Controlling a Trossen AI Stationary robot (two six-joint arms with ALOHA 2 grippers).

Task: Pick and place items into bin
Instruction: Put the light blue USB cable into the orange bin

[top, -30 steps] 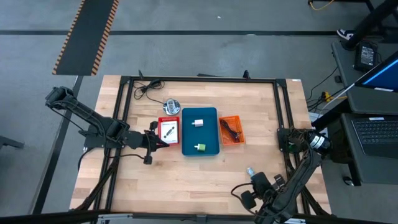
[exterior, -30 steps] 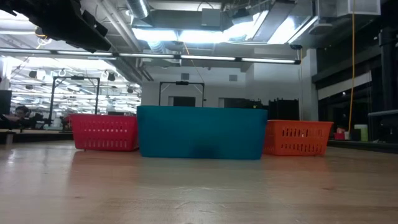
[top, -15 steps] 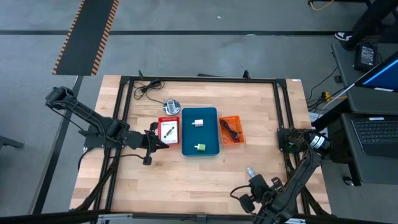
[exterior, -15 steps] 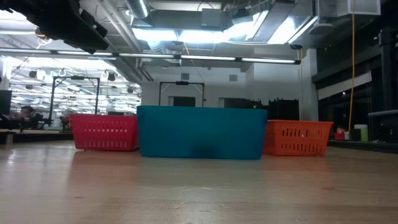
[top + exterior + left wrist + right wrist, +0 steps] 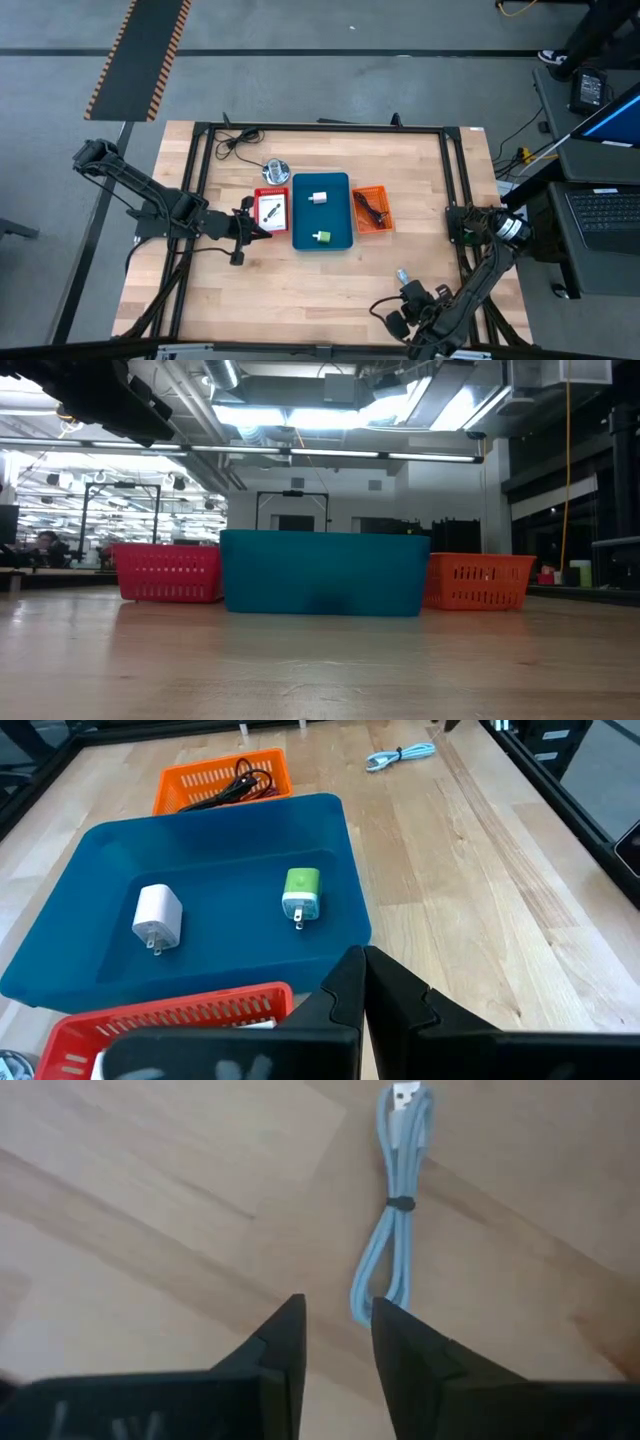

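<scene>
Hovering right gripper (image 5: 336, 1325), fingers slightly apart, over light-blue USB cable (image 5: 393, 1240): light, floppy; grab banded middle.

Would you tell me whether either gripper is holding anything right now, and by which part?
Nothing is held. The right gripper is open above the blue cable without touching it; the left gripper is shut and empty.

- Both arms are dark, near-black, built of slim jointed links with rounded housings at the joints.
- The left gripper (image 5: 364, 960) has two matte black fingers (image 5: 400, 992), angular and wedge-shaped, tapering to narrow tips.
- The right gripper (image 5: 337, 1315) has the same black tapered fingers (image 5: 281, 1340), with bevelled inner faces.
- A silver-ringed round fitting sits at the right arm's base (image 5: 512, 228).
</scene>
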